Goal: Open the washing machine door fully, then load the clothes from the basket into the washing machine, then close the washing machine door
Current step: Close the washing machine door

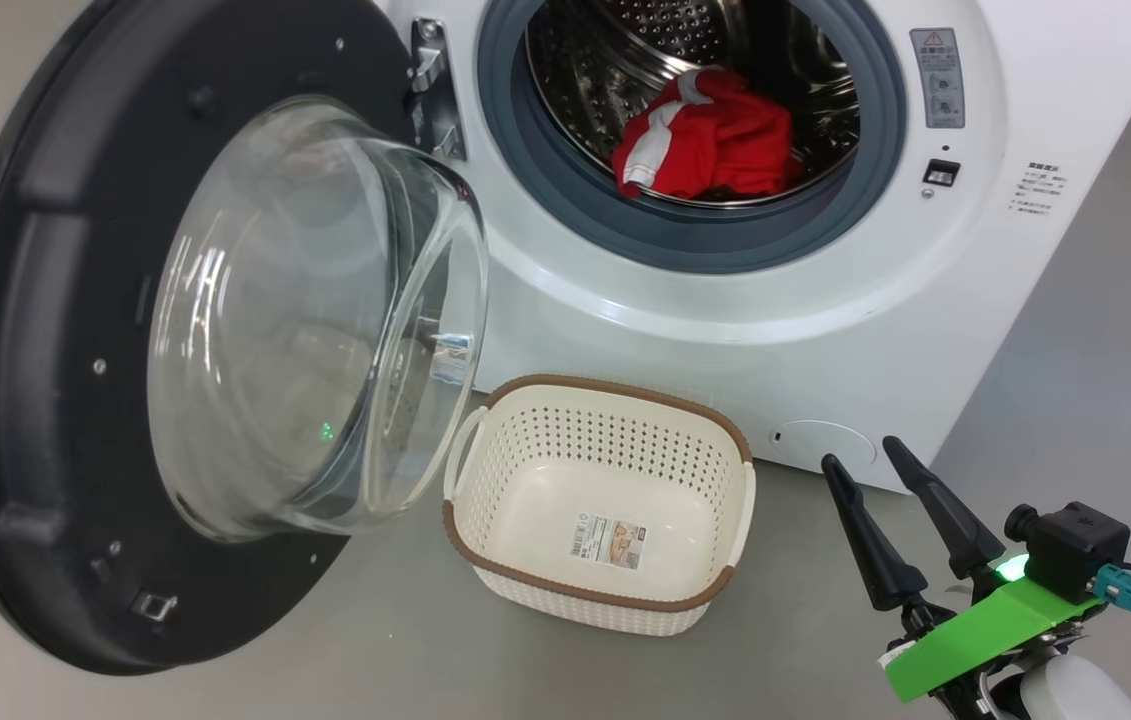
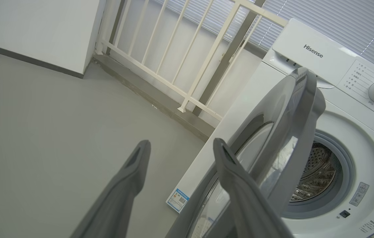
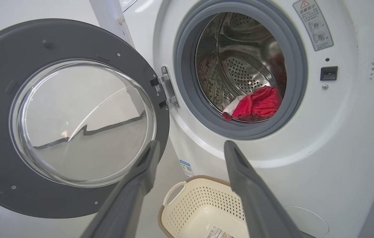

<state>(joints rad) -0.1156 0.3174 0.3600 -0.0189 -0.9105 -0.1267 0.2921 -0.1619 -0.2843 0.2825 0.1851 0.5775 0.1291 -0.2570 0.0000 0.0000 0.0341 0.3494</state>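
- Head view: the washing machine door (image 1: 45,400) is swung wide to the left on its hinge, and its glass bowl bulges out into the room.
- The clothes (image 1: 715,145) sit in a red heap low in the drum (image 1: 605,60) of the washing machine (image 1: 825,330), right behind the gasket.
- The basket (image 1: 565,440) stands on the floor in front, mouth up, long side running along the machine's front.
- Right gripper (image 1: 862,453) is low right, fingers spread, gripping nothing and aimed up at the machine.
- Left gripper (image 2: 181,143) is spread wide too, empty, by the door's outer face.
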